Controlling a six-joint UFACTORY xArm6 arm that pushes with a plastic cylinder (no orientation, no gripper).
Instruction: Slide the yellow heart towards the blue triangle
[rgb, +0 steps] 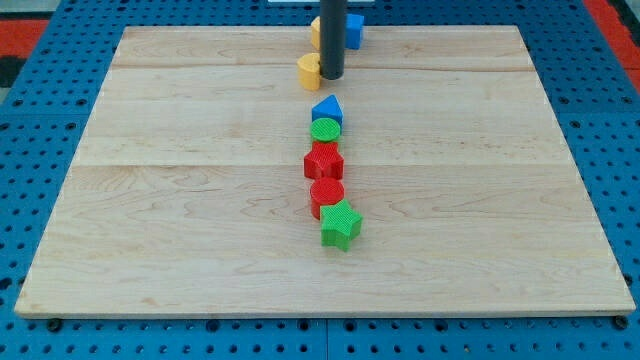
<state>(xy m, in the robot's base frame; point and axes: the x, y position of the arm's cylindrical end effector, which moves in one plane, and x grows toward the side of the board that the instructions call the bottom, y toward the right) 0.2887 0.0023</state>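
- Your rod comes down from the view's top; my tip (332, 77) sits on the bench (180, 200) just at the right side of the yellow heart (309, 71), touching it or very nearly so.
- End effector: a bare rod only, with nothing on it that opens, closes or grips.
- The yellow heart lies near the top centre of the bench, a short way above the blue triangle (327, 109) and slightly to its left; the two are apart, with bare wood between them.
- Behind the rod, at the top edge, you have a blue block (353, 30) on the right and a yellow block (315, 30) on the left, both partly hidden; shapes can't be made out.
- Below the blue triangle a column runs toward the view's bottom, each piece touching the next: green round block (325, 130), red star-like block (324, 161), red round block (327, 192), green star (340, 225).
- No containers on the bench; every block rests directly on the wood.
- Blue pegboard (60, 60) surrounds the bench on all sides.
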